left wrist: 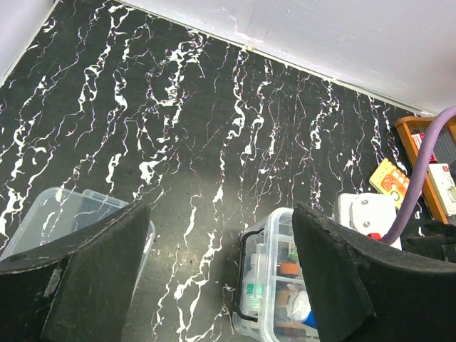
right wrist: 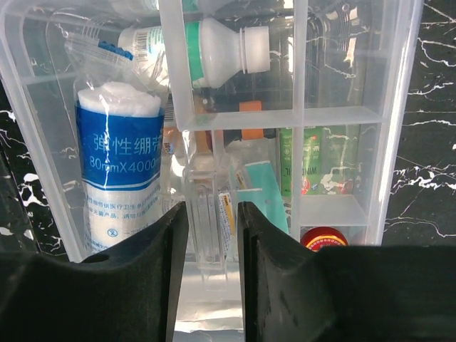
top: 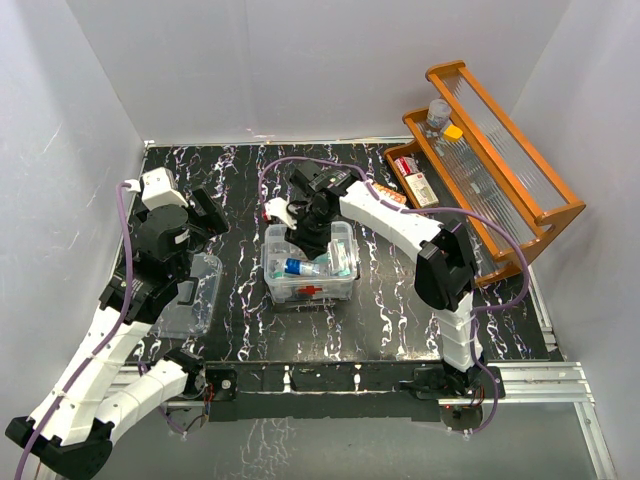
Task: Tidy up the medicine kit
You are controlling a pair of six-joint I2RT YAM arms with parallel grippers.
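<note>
The medicine kit (top: 340, 290), a clear box with a red mark on its front, stands open mid-table. Its clear lid (top: 192, 300) lies to its left. My right gripper (top: 312, 235) reaches down into the kit. In the right wrist view it (right wrist: 212, 214) is closed to a narrow gap around the upright clear handle (right wrist: 205, 192) of the inner divider tray. A blue bandage roll (right wrist: 117, 164), a white bottle (right wrist: 214, 46), a green box (right wrist: 306, 160) and a red tin (right wrist: 324, 239) lie in the kit. My left gripper (left wrist: 221, 271) is wide open and empty, held high between the lid (left wrist: 71, 214) and the kit (left wrist: 274, 285).
An orange-brown wooden tiered rack (top: 500, 170) stands at the right back, holding a small bottle (top: 438, 112) and a red-and-white box (top: 415, 185). A yellow packet (left wrist: 390, 182) lies on the table beside the rack. White walls close in the left, back and right.
</note>
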